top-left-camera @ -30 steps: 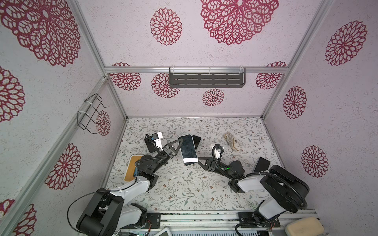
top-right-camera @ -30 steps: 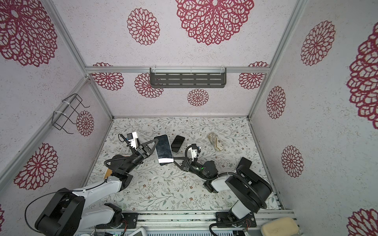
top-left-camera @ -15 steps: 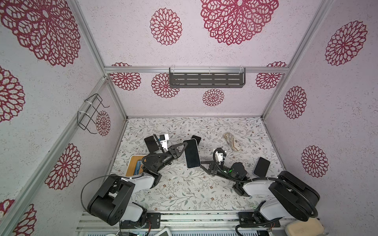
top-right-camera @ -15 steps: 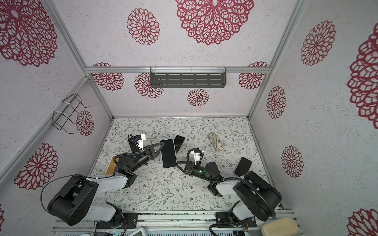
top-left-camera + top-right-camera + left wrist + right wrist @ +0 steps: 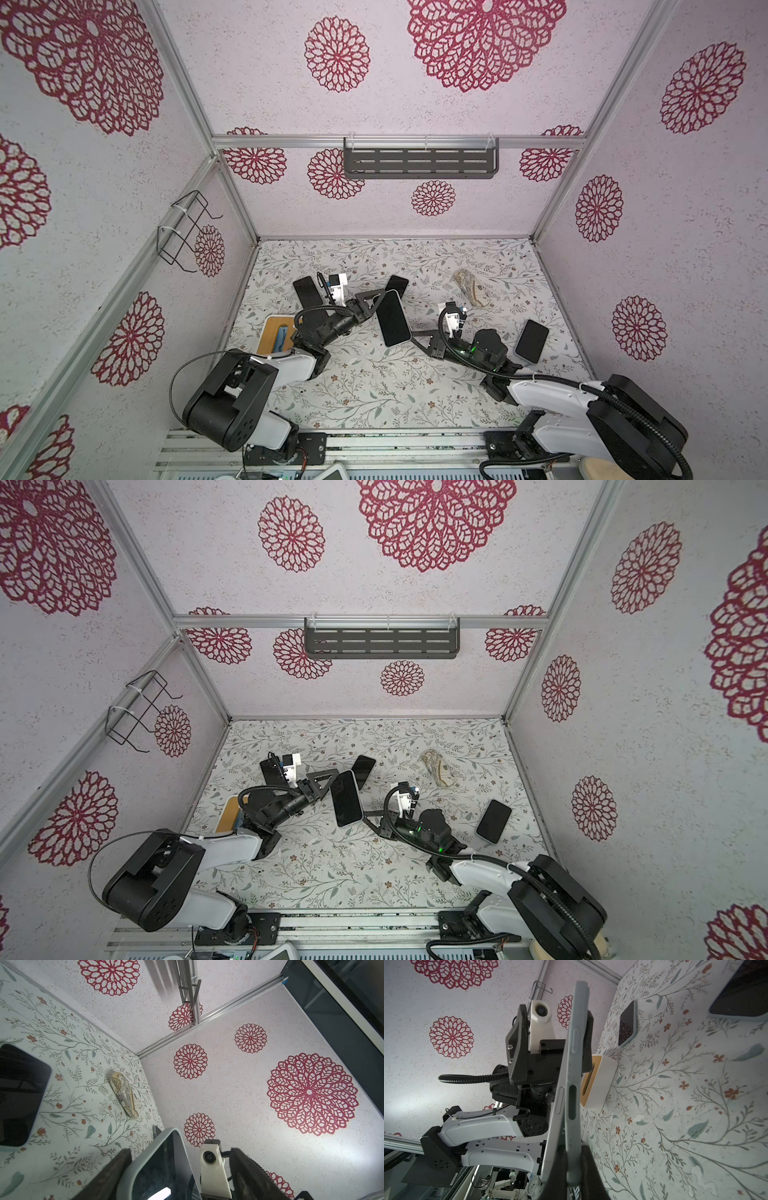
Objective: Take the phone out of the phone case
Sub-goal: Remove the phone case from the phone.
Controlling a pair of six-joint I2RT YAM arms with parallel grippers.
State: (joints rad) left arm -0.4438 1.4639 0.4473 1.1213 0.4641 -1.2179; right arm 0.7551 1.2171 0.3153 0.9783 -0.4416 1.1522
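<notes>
I am midway through peeling the phone (image 5: 392,318) out of its phone case (image 5: 573,1059), both up off the table (image 5: 374,395) between my hands. My right hand (image 5: 574,1152) is clamping the case's near end, where the phone seems to be lifting away; my left hand (image 5: 180,1156) is gaping around the far end, needing to close on the phone alone.

Perhaps grey-green phone case (image 5: 571,1064), floral tabletop (image 5: 675,1126)
</notes>
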